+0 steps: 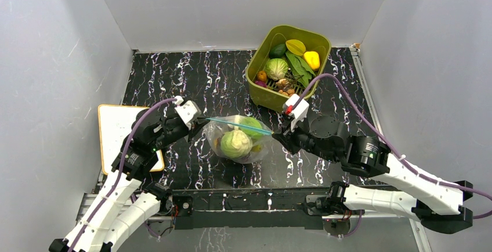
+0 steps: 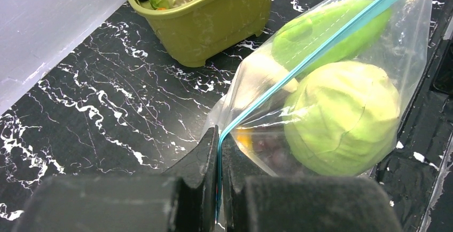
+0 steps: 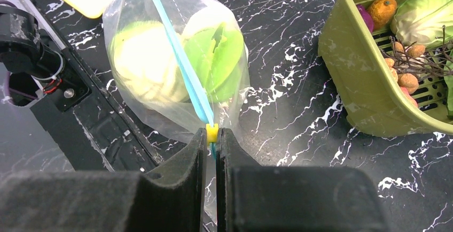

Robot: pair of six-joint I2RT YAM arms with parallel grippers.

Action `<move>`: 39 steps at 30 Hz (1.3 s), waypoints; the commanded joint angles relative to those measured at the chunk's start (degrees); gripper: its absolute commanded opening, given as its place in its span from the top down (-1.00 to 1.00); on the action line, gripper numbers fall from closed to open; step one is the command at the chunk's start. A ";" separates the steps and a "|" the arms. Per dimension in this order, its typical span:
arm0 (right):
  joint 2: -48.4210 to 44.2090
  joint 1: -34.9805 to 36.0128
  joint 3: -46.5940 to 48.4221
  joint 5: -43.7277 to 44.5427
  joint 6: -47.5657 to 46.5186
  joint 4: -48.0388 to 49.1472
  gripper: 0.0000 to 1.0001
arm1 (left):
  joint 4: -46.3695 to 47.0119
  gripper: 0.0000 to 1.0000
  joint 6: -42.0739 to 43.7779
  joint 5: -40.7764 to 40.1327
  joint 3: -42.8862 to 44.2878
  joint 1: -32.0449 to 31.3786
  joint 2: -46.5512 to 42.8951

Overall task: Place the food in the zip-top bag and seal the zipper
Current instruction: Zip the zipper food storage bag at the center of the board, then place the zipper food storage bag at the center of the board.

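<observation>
Left gripper point(image 2: 218, 136): jaws pinched shut on the 9 o'clock end of the zipper point(image 1: 239, 125). Right gripper point(image 3: 212, 133): jaws pinched shut on its 3 o'clock end, at a yellow tab point(image 3: 212, 131). The zip-top bag point(image 1: 216, 131) spans between them at mid-tabletop point(image 1: 191, 78) and contains a cabbage point(image 1: 236, 143).

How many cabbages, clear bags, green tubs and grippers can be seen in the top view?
cabbage: 2, the bagged cabbage and the tub cabbage
zip-top bag: 1
tub: 1
gripper: 2, the left gripper and the right gripper
Total: 6
</observation>
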 commanded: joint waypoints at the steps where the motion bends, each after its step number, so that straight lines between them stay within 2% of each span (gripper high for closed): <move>1: -3.33 -0.38 0.70 2.86 -0.64 -0.05 1.00 | 3.10 1.00 -1.24 -8.12 0.90 1.37 -1.36; 5: -3.46 -0.40 -3.49 -1.05 -1.60 7.04 1.00 | 5.39 1.00 -6.51 -6.64 -1.52 1.37 -1.58; 9: -1.96 -0.38 -5.71 0.57 -1.66 10.66 1.00 | 8.27 1.00 -12.92 -5.42 -4.67 1.36 -2.21; 16: 3.80 -0.38 -5.41 7.93 -6.07 17.83 1.00 | 4.11 1.00 -23.17 -13.88 -4.37 1.37 2.73; 17: 5.22 -0.39 -4.91 8.65 -6.56 18.65 0.95 | 3.12 1.00 -24.08 -15.43 -3.87 1.36 3.67; 22: 10.42 -0.40 -2.59 9.35 -6.82 20.71 0.44 | -0.34 1.00 -25.15 -21.79 -1.57 1.44 7.99; 28: 8.40 -0.40 -4.25 9.08 -4.95 22.62 -0.02 | 0.29 1.00 -26.19 -28.04 -0.67 2.61 11.46; 32: 5.87 -0.40 -5.16 6.41 -4.29 23.16 -0.30 | 0.12 1.00 -27.26 -29.97 1.50 5.82 14.93; 38: 3.10 -0.40 -6.05 4.77 -3.70 23.52 -0.94 | 2.73 1.00 -26.92 -29.04 3.62 13.09 19.83; 39: 2.63 -0.40 -6.60 4.28 -3.51 23.97 -0.96 | 3.21 1.00 -26.77 -29.00 3.93 14.12 20.95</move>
